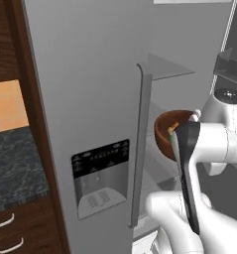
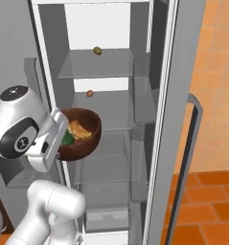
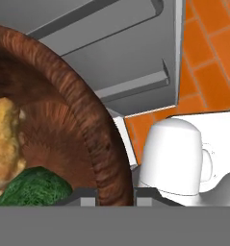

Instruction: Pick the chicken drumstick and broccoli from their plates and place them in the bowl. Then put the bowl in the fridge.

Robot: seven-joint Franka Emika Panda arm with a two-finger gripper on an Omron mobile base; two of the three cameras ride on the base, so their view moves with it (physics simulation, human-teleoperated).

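My gripper (image 3: 115, 194) is shut on the near rim of the dark reddish-brown bowl (image 2: 85, 139). The bowl holds the golden chicken drumstick (image 2: 80, 129) and the green broccoli (image 2: 68, 138), which also show close up as chicken drumstick (image 3: 3, 139) and broccoli (image 3: 32, 190). The bowl (image 1: 164, 136) hangs tilted at the left side of the fridge's open compartment (image 2: 111, 110), about level with a middle glass shelf. Whether it touches a shelf I cannot tell. The plates are out of view.
The fridge's left door (image 1: 90, 99), with its dispenser panel (image 1: 100, 173) and long handle (image 1: 140, 149), is shut. The right door (image 2: 178, 119) stands open beside the shelves. Two small foods lie on upper shelves: one olive (image 2: 97, 50), one orange-brown (image 2: 89, 93). A dark counter (image 1: 13, 163) lies left.
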